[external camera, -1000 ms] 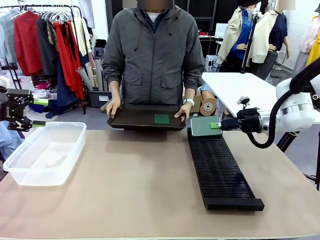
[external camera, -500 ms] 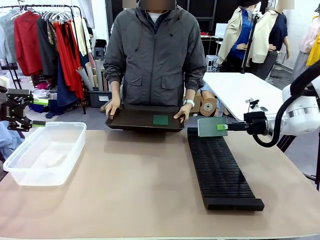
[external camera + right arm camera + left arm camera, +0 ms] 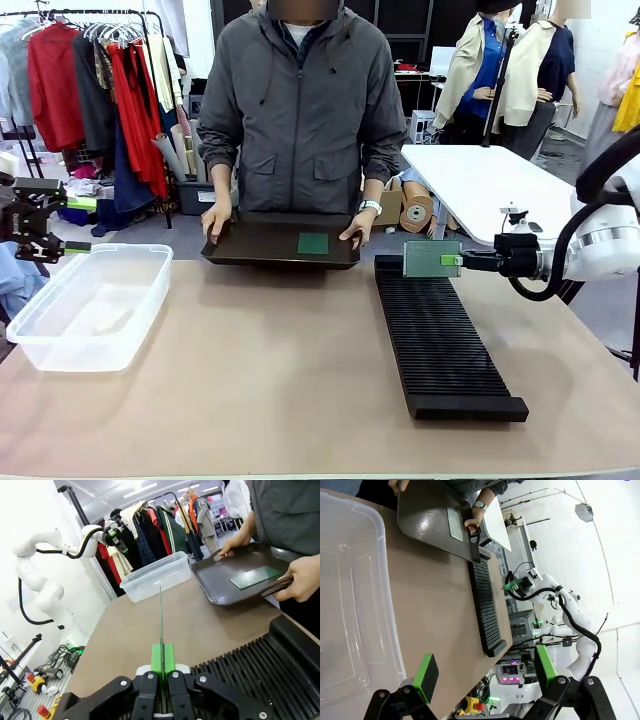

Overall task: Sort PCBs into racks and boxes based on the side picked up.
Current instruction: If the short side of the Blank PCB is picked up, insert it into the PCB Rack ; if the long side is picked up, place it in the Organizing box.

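Our right gripper (image 3: 452, 261) pinched tight on one PCB (image 3: 428, 258), board upright beyond its fingertips, over the far end of the rack (image 3: 440, 340), our left gripper (image 3: 485, 672) gaping, empty.

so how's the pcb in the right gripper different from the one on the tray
The held PCB stands upright on edge, pinched in the right gripper; the tray PCB lies flat. The held PCB hangs above the rack's far end; the tray PCB rests on the dark tray the person holds. The held PCB's face looks paler; the tray PCB's is darker green. Both are thin rectangular boards.
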Robot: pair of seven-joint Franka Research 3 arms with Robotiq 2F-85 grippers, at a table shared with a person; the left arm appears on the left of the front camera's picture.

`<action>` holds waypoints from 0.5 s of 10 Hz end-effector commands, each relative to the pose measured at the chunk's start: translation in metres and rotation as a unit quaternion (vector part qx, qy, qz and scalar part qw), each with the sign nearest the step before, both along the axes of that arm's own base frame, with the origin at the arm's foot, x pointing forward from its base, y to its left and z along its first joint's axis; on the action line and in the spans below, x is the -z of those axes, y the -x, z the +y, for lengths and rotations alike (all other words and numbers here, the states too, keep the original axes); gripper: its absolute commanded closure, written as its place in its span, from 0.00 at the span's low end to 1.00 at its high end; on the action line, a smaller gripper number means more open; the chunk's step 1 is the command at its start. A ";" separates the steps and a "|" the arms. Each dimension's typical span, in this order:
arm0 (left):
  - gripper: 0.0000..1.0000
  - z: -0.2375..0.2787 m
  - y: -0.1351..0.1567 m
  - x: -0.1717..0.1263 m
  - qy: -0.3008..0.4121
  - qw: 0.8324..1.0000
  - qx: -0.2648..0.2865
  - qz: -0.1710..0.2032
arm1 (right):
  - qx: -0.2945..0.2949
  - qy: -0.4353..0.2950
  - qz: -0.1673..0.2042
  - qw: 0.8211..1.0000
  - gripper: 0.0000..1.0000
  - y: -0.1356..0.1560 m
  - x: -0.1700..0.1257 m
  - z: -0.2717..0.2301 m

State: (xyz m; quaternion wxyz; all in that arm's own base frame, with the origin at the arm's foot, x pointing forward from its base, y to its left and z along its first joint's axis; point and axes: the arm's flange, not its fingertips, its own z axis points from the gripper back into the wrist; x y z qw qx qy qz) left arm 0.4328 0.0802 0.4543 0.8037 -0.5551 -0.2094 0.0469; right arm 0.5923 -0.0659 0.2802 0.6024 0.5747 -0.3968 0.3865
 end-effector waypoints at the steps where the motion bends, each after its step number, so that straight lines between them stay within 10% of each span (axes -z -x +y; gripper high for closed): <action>1: 0.00 0.000 0.000 -0.001 0.003 1.000 0.003 -0.001 | 0.001 -0.015 -0.039 0.999 1.00 -0.011 0.005 -0.008; 5: 0.00 0.000 0.000 -0.001 0.003 1.000 0.003 -0.001 | -0.002 -0.016 -0.031 0.999 1.00 -0.022 0.035 -0.006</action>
